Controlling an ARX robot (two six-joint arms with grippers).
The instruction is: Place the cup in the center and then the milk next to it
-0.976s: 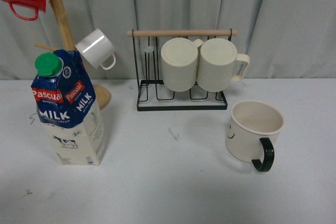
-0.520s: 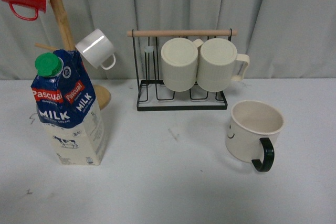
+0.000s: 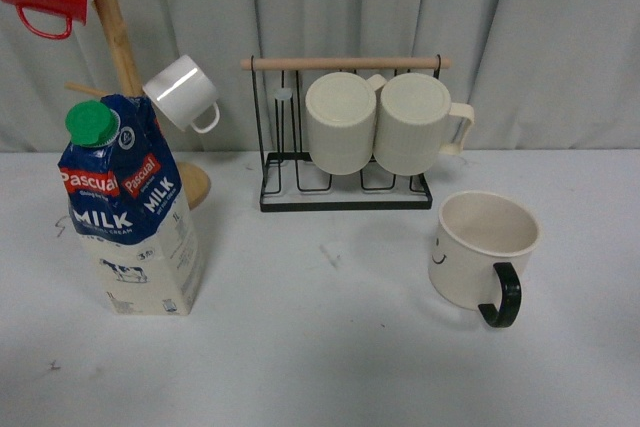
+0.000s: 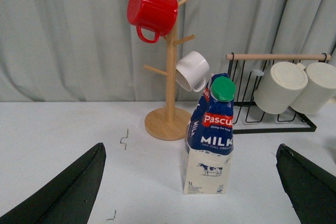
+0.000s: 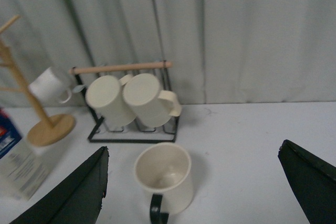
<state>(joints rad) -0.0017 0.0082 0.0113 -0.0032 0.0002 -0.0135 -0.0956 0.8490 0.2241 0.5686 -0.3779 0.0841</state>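
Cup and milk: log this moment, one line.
cup: upright, right side, ungrasped | milk: upright, left side, ungrasped | left hand: open, facing milk | right hand: open, facing cup

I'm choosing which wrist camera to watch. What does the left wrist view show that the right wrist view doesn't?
Only the left wrist view: the red mug and the green cap. Only the right wrist view: the cup with its black handle. Both: the milk, cut off in the right one, the small white mug, the wooden mug tree and the wire rack of ribbed mugs.
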